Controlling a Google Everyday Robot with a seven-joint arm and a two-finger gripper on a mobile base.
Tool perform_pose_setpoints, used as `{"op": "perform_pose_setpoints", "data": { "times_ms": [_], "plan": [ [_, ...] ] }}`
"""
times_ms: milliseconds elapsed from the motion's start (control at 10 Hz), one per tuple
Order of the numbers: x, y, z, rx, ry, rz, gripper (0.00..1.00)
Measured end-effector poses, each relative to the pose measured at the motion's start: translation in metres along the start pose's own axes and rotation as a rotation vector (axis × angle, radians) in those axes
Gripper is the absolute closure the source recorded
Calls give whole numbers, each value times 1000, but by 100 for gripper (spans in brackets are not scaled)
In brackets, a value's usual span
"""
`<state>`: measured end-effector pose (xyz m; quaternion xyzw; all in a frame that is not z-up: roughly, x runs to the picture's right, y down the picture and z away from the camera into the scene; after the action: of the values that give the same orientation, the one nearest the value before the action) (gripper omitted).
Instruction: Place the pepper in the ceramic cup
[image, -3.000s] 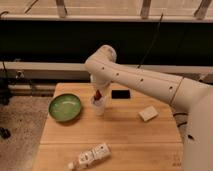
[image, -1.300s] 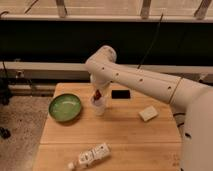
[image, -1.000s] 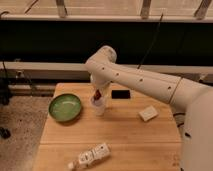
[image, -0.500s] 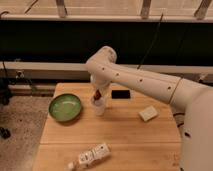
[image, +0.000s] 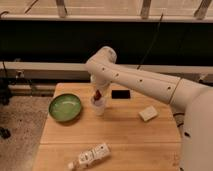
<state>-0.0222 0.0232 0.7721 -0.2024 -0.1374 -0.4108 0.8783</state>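
A white ceramic cup (image: 99, 107) stands on the wooden table (image: 125, 135), right of the green bowl. A red pepper (image: 98, 96) shows right at the cup's mouth, at the tip of my arm. My gripper (image: 97, 93) hangs straight down over the cup, touching or just above its rim. The white arm reaches in from the right and hides most of the gripper.
A green bowl (image: 65, 107) sits at the table's left. A black flat object (image: 120, 94) lies behind the cup. A pale sponge-like block (image: 148, 114) lies at the right. A white plastic bottle (image: 90, 156) lies on its side near the front edge.
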Motion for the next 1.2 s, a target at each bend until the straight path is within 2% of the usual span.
{"op": "perform_pose_setpoints", "data": {
  "times_ms": [300,600,700,1200],
  "plan": [
    [-3,4,3,-6,-15,6,57],
    [-5,4,7,1,-27,6,25],
    [-7,4,8,4,-31,5,21],
    [-6,1,7,28,-28,3,20]
  ]
}}
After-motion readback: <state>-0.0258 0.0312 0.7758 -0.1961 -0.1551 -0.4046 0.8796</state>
